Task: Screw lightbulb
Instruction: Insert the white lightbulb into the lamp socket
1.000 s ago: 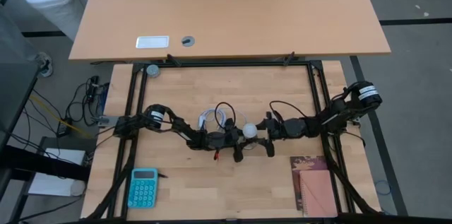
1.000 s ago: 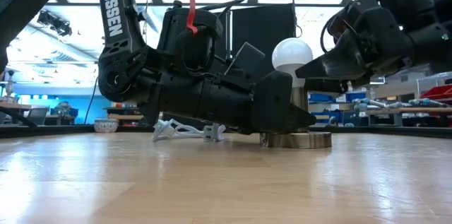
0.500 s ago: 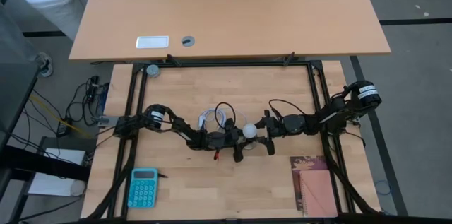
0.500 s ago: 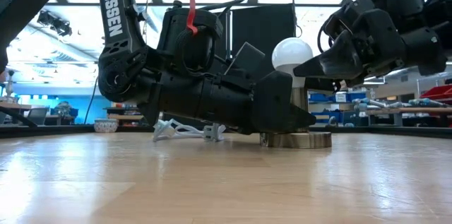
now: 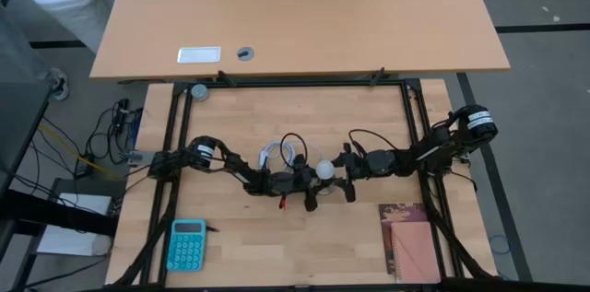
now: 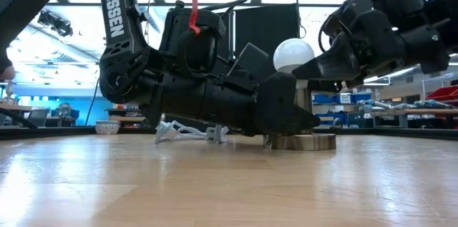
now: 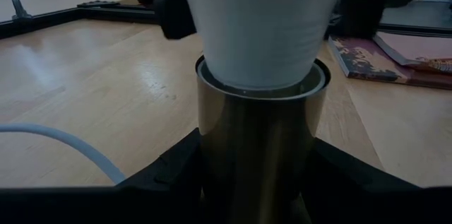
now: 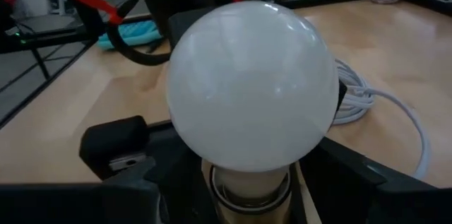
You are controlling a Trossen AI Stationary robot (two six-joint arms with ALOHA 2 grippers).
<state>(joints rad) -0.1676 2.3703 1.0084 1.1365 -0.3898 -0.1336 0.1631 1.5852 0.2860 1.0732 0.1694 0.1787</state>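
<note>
Mid-bench: lightbulb (image 5: pixel 324 170) upright in socket (image 6: pixel 299 139).
Left gripper (image 5: pixel 312 187) hugging socket from left, right gripper (image 5: pixel 345 174) at right; cable (image 5: pixel 277 156) behind, calculator (image 5: pixel 187 244) front-left, booklet (image 5: pixel 410 241) front-right.

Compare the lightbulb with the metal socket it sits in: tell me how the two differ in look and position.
The lightbulb is matte white and rounded, tapering downward; the socket is a shiny brass-toned metal cylinder with straight walls.
The lightbulb stands on top, its neck reaching down into the socket, while the socket rests on the table on a flat disc base.
In the low view the left end effector clasps the socket; the right end effector is at the lightbulb.
Both stand upright on one axis.
</note>
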